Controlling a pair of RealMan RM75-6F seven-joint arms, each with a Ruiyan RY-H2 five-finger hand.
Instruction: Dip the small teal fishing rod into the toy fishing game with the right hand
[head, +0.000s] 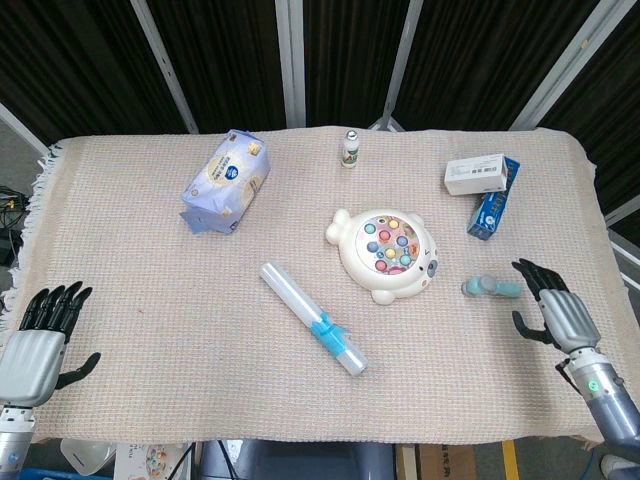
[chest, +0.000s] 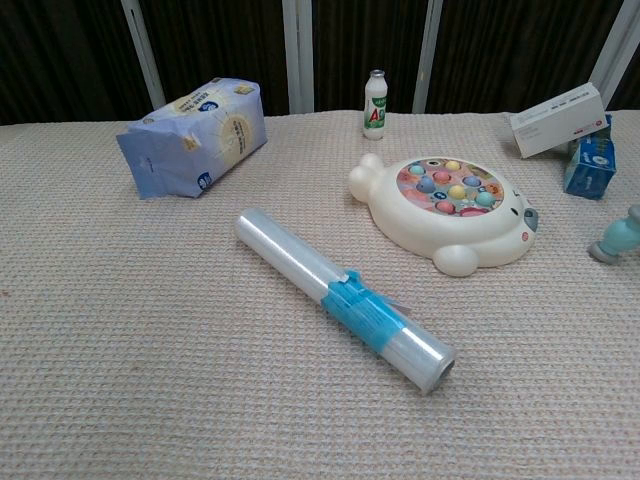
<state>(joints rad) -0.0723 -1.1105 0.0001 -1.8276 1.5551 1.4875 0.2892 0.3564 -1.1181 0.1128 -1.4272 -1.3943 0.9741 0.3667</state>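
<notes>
We see the small teal plastic fishing rod (head: 491, 288) lying flat on the beige woven tablecloth (head: 150, 290), just to the right of the cream, fish-shaped toy fishing game (head: 387, 254), whose round pond holds little coloured fish. In the chest view only the rod's stubby end shows at the frame's right edge. Our right hand (head: 553, 314) sits near the rod's far end with its dark fingers spread and nothing in them; we judge it is lined up this way so the fingers can close around the rod's handle, which points toward it. No fingertip touches the rod yet. Nothing has been picked up yet, so dipping is still ahead: we would first need a firm pinch on a short, smooth, light thing that may roll or slide on the weave.

Our left hand (head: 35, 340) rests at the near left corner of the cloth, fingers apart and empty, well apart from everything, likely parked out of the way since the task asks only for the right.

Elsewhere on the cloth lie a clear roll of plastic film with a blue band (head: 313, 318) in front of the game, a pale blue soft packet (head: 226, 181) at the back left, a small white bottle (head: 350, 148) at the back, and a white carton (head: 475, 173) leaning on a blue box (head: 492, 210) at the back right
</notes>
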